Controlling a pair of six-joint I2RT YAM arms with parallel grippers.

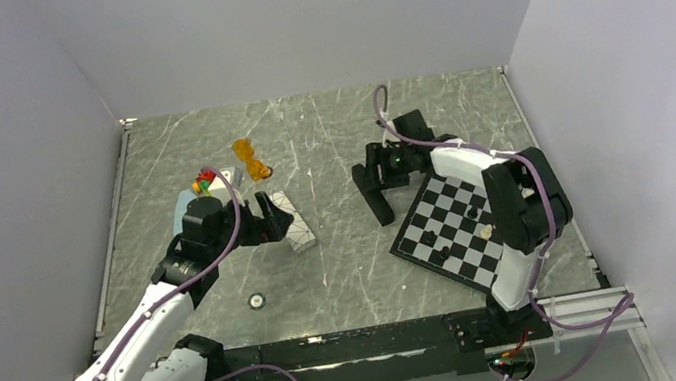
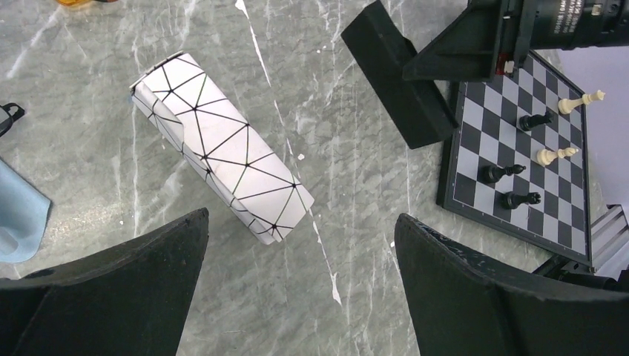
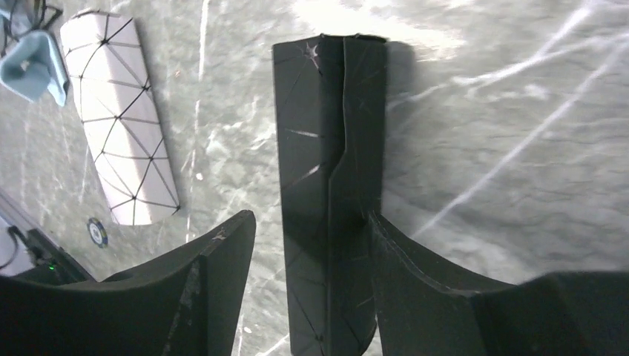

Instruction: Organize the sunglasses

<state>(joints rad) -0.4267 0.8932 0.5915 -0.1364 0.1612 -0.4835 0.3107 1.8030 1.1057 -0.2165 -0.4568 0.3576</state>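
Left gripper [image 2: 300,222]: hanging wide open high up by the white patterned case [image 2: 222,156], probably lining up a grasp.
Right gripper [image 3: 310,219]: straddling the black case [image 3: 330,111], fingers spread, not yet pinching.
Orange sunglasses [image 1: 251,159]: lying untouched beyond the white case, waiting for a case.

Grey marbled surface [image 1: 347,280] holding orange sunglasses [image 1: 251,159], a white patterned case [image 1: 290,223], a black case [image 1: 384,212], a chessboard [image 1: 450,224] and a blue cloth [image 1: 182,212].

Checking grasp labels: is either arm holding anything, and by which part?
Nothing is held: left gripper open by the white patterned case; right gripper straddles one end of the black case, a gap on one side.
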